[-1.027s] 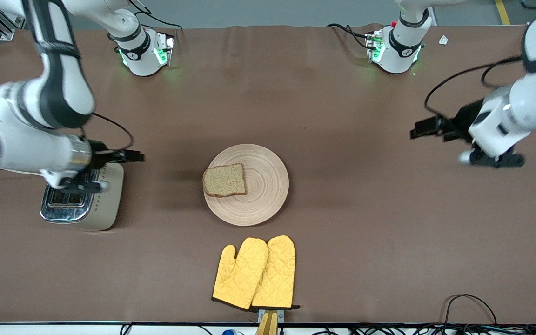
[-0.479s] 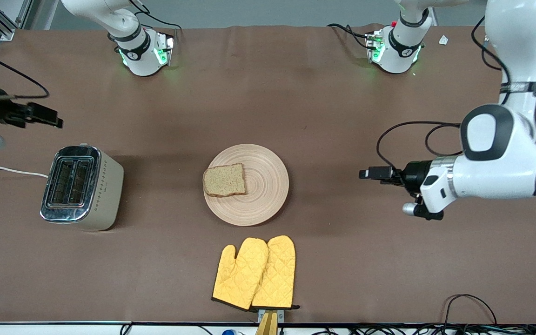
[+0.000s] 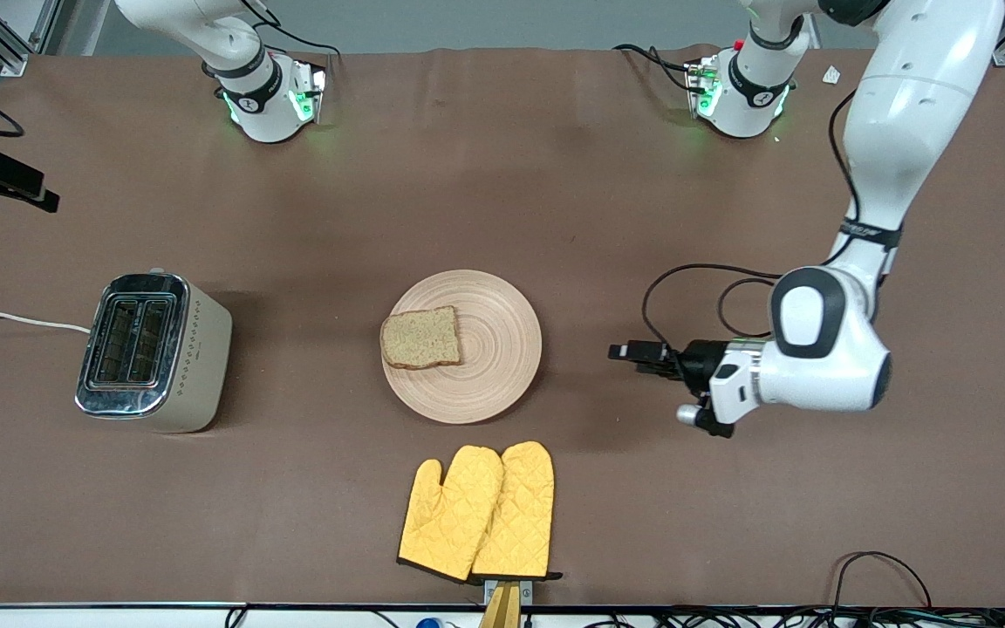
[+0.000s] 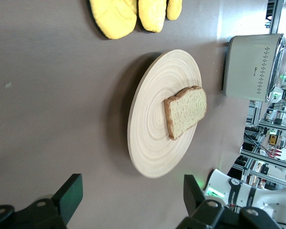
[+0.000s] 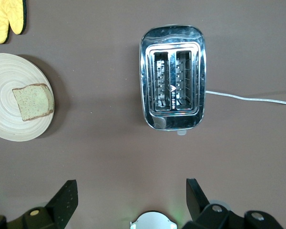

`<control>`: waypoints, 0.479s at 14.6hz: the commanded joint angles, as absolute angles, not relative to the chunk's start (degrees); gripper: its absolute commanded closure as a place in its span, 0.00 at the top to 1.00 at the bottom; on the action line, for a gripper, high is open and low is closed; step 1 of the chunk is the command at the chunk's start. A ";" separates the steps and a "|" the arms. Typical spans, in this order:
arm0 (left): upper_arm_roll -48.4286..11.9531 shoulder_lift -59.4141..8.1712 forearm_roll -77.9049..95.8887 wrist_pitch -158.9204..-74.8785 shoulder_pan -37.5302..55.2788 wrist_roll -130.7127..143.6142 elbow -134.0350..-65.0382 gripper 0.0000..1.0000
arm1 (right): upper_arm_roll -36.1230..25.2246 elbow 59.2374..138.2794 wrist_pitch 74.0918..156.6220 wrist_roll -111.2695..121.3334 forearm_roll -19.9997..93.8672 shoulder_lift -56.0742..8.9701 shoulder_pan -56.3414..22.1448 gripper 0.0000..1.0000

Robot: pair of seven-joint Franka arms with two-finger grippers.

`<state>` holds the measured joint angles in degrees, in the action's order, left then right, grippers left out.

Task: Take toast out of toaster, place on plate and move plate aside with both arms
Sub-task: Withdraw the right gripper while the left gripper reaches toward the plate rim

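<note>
The toast (image 3: pixel 420 337) is lying on the wooden plate (image 3: pixel 502 366), near the left gripper (image 4: pixel 133 202), whose fingers are spread wide. The right gripper (image 5: pixel 128 200), probably up over the table's edge, is spread too.

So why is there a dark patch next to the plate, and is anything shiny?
Front view: the plate casts a soft shadow on the brown table toward the left arm's end. Left wrist view: a dark shadow hugs the plate's rim beside the left gripper. Right wrist view: the toaster has a chrome top that glints with reflections.
</note>
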<state>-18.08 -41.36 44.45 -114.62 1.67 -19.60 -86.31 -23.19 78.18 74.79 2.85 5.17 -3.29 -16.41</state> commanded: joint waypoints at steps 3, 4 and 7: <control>-18.54 -47.18 49.02 -117.95 3.51 -33.01 -85.34 0.71 | -5.92 78.57 74.71 5.27 3.09 -2.37 -0.11 1.00; -18.46 -48.33 52.18 -118.04 3.60 -36.00 -85.34 0.70 | -3.89 78.66 74.71 4.93 0.81 -2.37 0.43 1.00; -18.46 -49.83 58.96 -120.40 5.53 -38.94 -85.43 0.65 | -3.34 78.84 75.06 5.01 0.00 -2.55 0.27 1.00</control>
